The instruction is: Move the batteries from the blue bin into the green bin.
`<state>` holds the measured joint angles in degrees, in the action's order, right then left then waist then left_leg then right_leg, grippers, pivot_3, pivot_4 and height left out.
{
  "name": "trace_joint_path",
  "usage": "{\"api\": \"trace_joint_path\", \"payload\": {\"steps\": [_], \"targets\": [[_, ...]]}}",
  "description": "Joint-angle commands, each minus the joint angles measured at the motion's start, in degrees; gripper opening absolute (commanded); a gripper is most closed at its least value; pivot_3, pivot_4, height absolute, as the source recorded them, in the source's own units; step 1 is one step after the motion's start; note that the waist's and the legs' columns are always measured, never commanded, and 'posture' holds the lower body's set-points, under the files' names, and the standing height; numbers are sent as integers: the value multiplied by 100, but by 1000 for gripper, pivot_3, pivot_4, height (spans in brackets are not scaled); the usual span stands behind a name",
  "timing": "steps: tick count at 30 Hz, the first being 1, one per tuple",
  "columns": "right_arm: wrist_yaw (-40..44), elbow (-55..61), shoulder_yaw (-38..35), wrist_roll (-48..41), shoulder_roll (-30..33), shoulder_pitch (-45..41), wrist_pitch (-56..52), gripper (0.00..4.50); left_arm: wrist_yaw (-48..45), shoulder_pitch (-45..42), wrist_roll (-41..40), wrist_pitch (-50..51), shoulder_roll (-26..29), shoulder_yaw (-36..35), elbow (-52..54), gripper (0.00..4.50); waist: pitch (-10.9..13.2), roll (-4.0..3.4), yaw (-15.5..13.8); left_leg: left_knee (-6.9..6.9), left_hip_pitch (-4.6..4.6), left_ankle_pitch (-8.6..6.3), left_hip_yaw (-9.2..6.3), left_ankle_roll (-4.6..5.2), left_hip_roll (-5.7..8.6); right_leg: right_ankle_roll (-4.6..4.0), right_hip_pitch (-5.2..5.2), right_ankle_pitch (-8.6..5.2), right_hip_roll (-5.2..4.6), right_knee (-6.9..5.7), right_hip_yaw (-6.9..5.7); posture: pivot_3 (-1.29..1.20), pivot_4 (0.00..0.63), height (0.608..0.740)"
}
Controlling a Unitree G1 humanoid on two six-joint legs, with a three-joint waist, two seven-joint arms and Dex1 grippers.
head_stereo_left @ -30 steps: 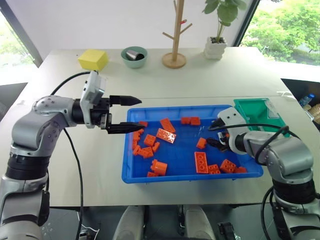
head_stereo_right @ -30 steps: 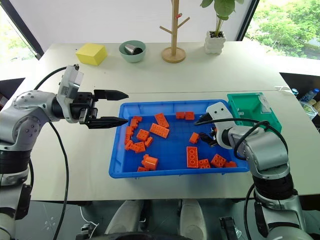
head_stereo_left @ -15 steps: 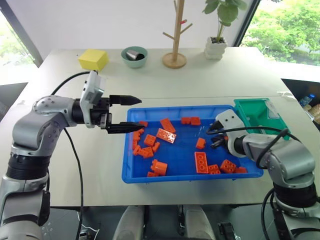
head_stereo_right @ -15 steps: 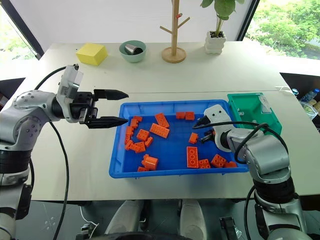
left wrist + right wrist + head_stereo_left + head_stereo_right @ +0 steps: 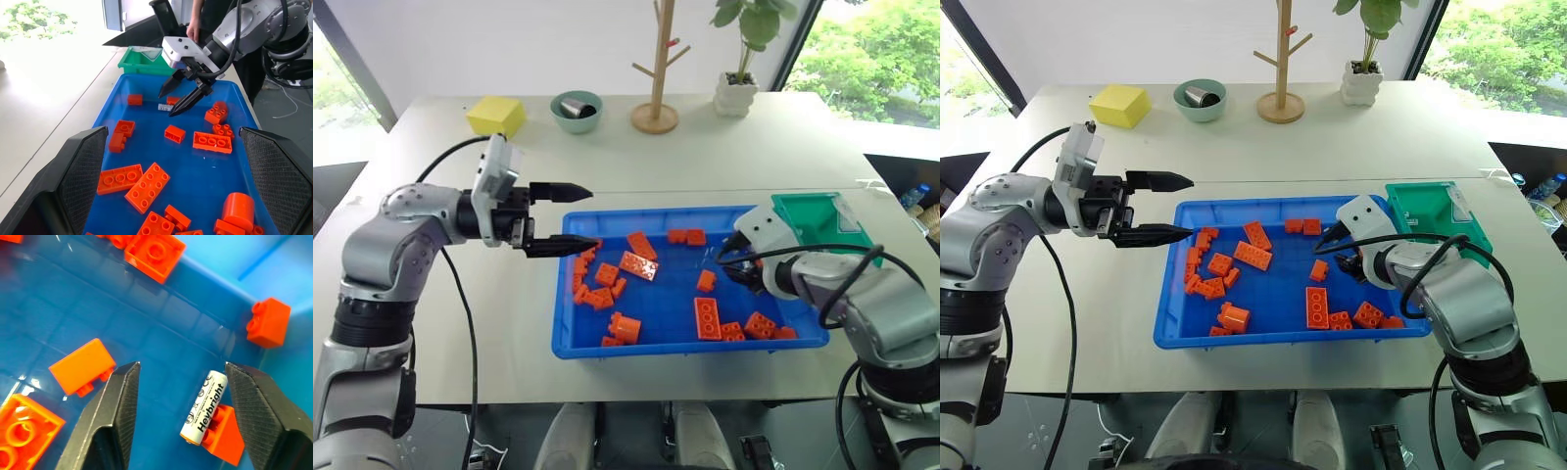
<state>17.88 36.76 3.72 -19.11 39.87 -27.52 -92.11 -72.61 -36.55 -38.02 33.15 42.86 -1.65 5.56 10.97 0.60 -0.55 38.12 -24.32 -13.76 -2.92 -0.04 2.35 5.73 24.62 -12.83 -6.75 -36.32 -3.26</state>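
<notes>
Inside the blue bin point(image 5: 570, 345), near the end next to the green bin point(image 5: 818, 217), a battery point(image 5: 204, 407) lies against an orange brick point(image 5: 223, 439), seemingly untouched. The right gripper point(image 5: 181, 94) hangs over it, fingers parted, empty. The left gripper point(image 5: 576, 215) gapes empty beside the bin's far end

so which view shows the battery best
Right wrist view: the battery lies between the open right gripper fingers, label readable. Left wrist view shows it small; the eye views don't show it clearly.
</notes>
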Motion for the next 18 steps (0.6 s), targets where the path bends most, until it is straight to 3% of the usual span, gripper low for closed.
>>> {"api": "trace_joint_path", "payload": {"steps": [1,18], "targets": [[-155,253,-92,-39,38,207,-39,2917,-23,-162,-22,-42,7,-71,57,4500,0,0,-11,0,0,0,0,0,0,0,0,0,0,0,0,0,150,702],[-629,-388,-234,70,-343,405,-39,2917,-23,-349,10,-52,-88,-1,-47,4500,-2,4,-7,0,1,0,0,0,-1,0,-2,0,2,1,0,0,150,702]]}}
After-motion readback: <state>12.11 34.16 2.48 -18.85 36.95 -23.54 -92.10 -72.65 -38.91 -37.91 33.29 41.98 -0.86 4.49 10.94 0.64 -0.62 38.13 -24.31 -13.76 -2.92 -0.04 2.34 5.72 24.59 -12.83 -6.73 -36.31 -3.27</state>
